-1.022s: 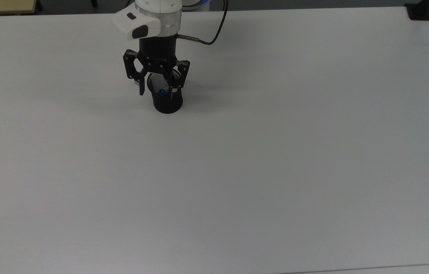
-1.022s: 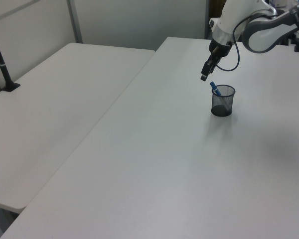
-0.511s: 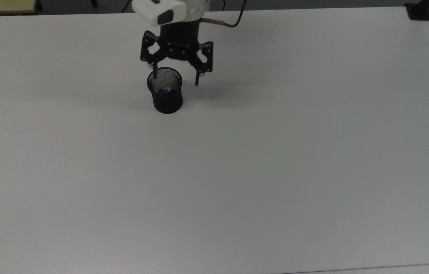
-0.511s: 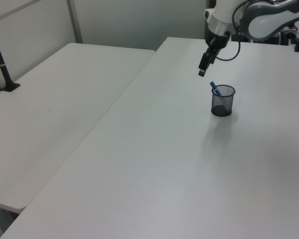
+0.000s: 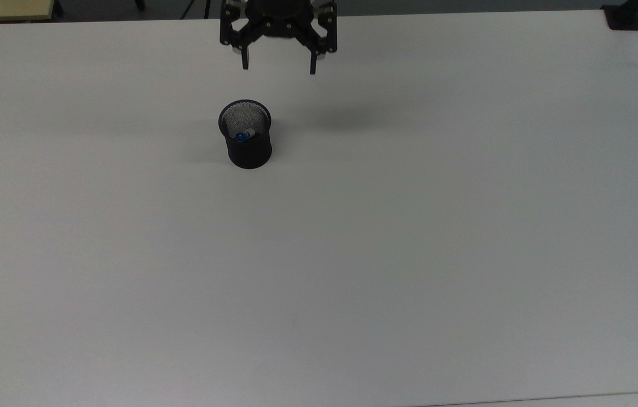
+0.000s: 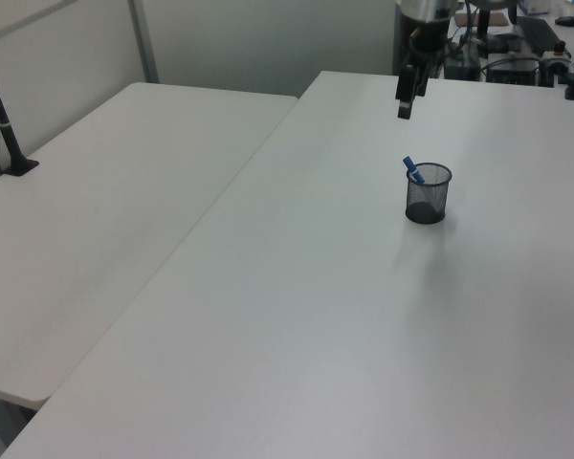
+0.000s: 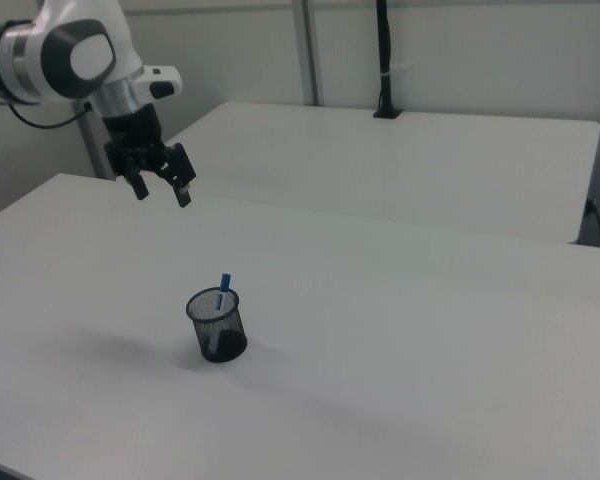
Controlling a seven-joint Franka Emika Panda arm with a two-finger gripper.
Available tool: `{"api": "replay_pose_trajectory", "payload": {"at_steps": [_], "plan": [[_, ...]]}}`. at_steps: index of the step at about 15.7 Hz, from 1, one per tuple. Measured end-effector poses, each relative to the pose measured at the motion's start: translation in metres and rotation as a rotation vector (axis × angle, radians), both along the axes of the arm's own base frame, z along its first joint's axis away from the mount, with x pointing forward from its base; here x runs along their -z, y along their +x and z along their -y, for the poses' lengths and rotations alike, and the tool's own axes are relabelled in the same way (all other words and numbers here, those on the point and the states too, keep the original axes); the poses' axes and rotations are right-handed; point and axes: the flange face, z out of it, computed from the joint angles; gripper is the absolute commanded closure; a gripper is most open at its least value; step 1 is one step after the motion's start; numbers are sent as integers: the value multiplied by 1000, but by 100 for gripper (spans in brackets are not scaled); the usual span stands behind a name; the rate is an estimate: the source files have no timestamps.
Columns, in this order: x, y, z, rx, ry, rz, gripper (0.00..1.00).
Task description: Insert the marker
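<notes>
Item: the marker (image 5: 244, 135), white body with a blue end, standing tilted inside the black mesh cup (image 5: 248, 148), its blue tip poking above the rim at the cup's 6 o'clock side in the top view. Cup: upright on the white worktop (image 5: 353, 254), nothing else near it. Jaws (image 5: 278, 68): spread wide and empty, hanging above the worktop at about 1 o'clock from the cup in the top view, well apart from it. Status, as judged: insertion looks done. Risks: few. The marker leans on the rim, so a knock could tip the light cup; any low sweep of the arm across the cup would cause that.
</notes>
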Motion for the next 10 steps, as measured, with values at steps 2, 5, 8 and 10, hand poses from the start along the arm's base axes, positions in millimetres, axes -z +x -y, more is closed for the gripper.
{"api": "replay_pose_trajectory", "payload": {"at_steps": [2, 5, 8, 10], "plan": [[-9, -7, 3, -41, -8, -60, 0], [-20, -10, 19, -84, -13, -96, 0], [-23, -10, 32, -79, -13, -108, 0], [-23, -11, 33, -77, -13, -117, 0]]}}
